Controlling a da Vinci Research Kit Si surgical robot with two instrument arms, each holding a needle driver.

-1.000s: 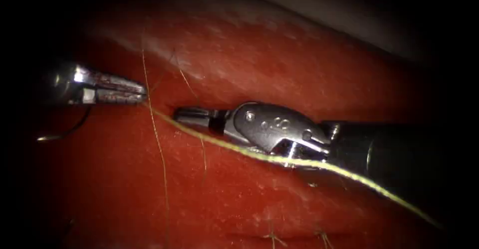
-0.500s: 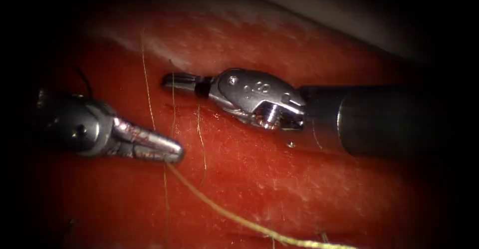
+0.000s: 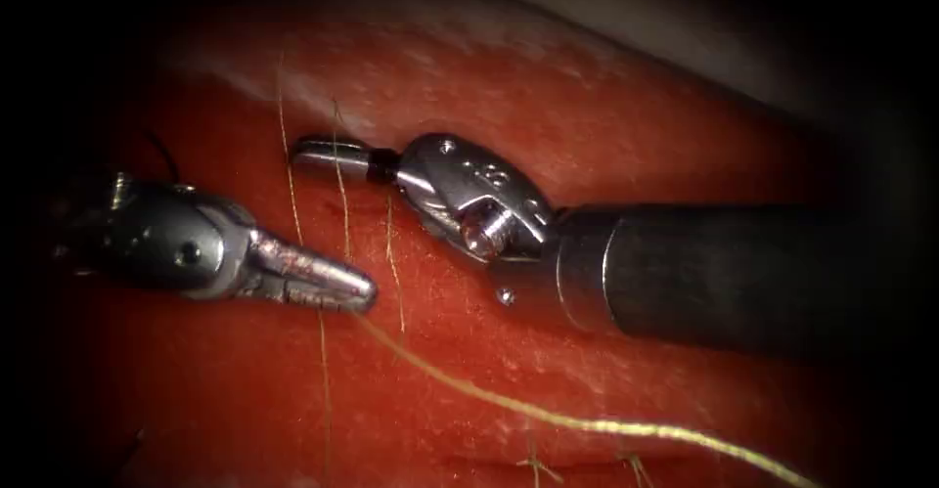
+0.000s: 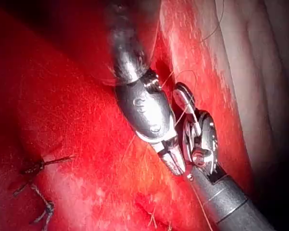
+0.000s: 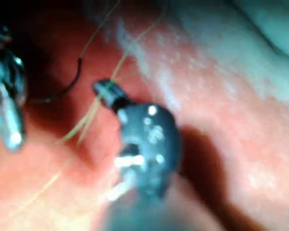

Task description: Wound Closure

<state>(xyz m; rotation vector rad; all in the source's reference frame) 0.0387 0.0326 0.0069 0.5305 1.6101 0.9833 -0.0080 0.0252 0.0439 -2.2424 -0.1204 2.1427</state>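
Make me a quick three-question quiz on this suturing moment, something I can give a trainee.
1. True or false: the left tool has its jaws shut on the yellow thread.
2. In the endoscope view, where does that thread run from the left tool's tip? A: toward the lower right. B: straight up to the top edge. C: off to the left edge.
3. Short answer: beside which tool does the dark curved needle show, the left tool or the right tool?

Key
1. True.
2. A.
3. The left tool: the needle shows by its wrist. The right tool's jaws are shut, with thin strands crossing them.
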